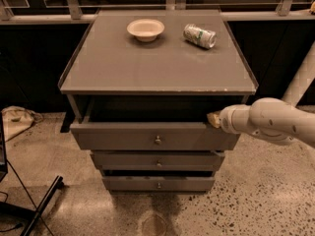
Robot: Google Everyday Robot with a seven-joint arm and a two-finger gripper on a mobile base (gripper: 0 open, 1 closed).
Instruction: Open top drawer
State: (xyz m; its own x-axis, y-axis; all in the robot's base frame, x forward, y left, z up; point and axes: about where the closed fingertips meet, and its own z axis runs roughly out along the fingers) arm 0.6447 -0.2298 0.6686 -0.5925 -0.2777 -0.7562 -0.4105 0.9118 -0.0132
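Note:
The top drawer [123, 135] is the widest grey drawer of three, with a small round metal knob [157, 140] at its centre. It stands pulled out from the cabinet, with a dark gap showing behind its front. My gripper [213, 119] reaches in from the right on a white arm and sits at the drawer's upper right edge, against the top of the front panel. Two narrower drawers [157, 160] lie below it, each slightly out.
A white bowl [145, 29] and a can lying on its side [200, 36] rest on the cabinet top [157, 65]. A dark stand leg [42, 205] and cables lie on the speckled floor at lower left. A cloth [15, 119] lies at left.

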